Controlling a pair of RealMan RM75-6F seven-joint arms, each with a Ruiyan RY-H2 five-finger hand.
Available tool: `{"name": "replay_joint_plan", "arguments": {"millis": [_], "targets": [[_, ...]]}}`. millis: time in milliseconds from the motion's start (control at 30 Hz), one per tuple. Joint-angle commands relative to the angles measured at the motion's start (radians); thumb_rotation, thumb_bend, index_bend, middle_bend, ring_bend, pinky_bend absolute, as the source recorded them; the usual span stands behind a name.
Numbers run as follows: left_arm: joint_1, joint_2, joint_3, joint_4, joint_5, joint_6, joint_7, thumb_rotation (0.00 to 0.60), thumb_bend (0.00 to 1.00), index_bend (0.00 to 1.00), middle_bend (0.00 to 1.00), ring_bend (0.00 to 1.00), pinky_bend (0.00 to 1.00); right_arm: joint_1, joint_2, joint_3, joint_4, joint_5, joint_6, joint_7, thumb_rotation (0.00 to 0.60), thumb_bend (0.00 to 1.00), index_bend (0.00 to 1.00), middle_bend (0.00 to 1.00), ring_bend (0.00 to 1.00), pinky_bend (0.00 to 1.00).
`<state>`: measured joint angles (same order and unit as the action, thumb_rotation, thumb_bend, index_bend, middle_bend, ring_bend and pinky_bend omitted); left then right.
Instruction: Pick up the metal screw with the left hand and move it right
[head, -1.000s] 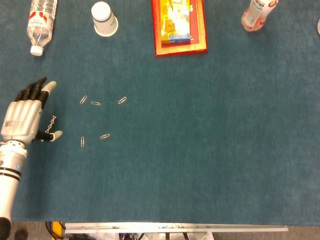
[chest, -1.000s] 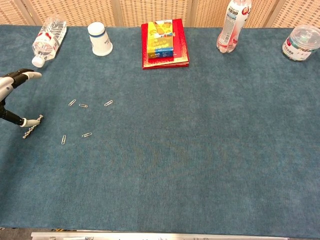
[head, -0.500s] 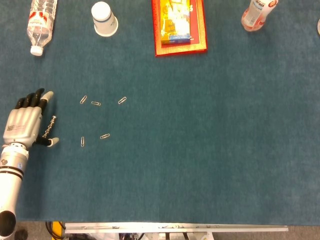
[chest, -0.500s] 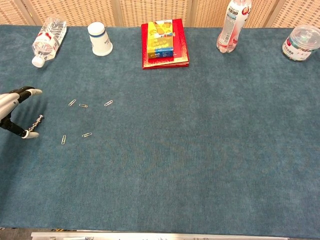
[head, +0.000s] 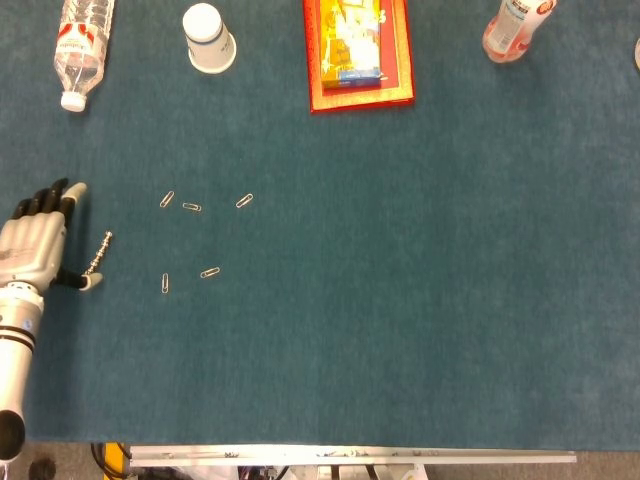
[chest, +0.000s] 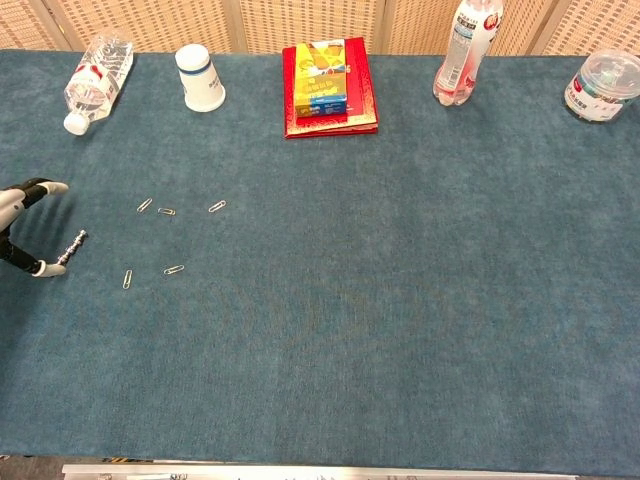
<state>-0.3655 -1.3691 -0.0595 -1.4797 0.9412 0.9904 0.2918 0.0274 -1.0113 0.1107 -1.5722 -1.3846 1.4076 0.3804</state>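
Observation:
The metal screw (head: 99, 252) lies on the blue table cloth at the far left, also visible in the chest view as the screw (chest: 72, 248). My left hand (head: 38, 243) is just left of it, fingers spread, palm down. Its thumb tip (head: 90, 282) lies close to the screw's near end; I cannot tell if they touch. In the chest view the left hand (chest: 20, 225) shows at the left edge with nothing in it. The right hand is out of both views.
Several paper clips (head: 190, 207) are scattered right of the screw. At the back lie a water bottle (head: 80, 45), a white cup (head: 208, 38), a red book with a yellow box on it, a pink-labelled bottle (head: 514, 27) and a lidded jar (chest: 607, 85).
My left hand has drawn back to the left and slightly toward the near edge, away from the screw. The screw stays where it lay.

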Motion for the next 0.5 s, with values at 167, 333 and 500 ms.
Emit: {"name": "replay_joint_plan", "arguments": {"millis": [167,333,500], "targets": [[-0.004,0.002,-0.003,0.024,-0.012,-0.013,-0.01,0.6,0.07,0.0,0.0,0.0,0.07,0.003,-0.001,0.0,-0.004,-0.001,-0.003,-0.004,0.6,0.0,0.25,0.14,0.06,0.28],[-0.009,0.003,-0.007,0.045,-0.015,-0.014,-0.009,0.6,0.07,0.0,0.0,0.0,0.07,0.006,-0.004,-0.002,-0.003,-0.002,-0.009,-0.005,0.6,0.0,0.25,0.14,0.06,0.28],[-0.015,0.015,-0.017,0.046,-0.021,-0.021,-0.019,0.6,0.07,0.0,0.0,0.0,0.07,0.006,-0.005,-0.001,-0.002,-0.001,-0.008,-0.004,0.6,0.0,0.25,0.14,0.06,0.28]]}}
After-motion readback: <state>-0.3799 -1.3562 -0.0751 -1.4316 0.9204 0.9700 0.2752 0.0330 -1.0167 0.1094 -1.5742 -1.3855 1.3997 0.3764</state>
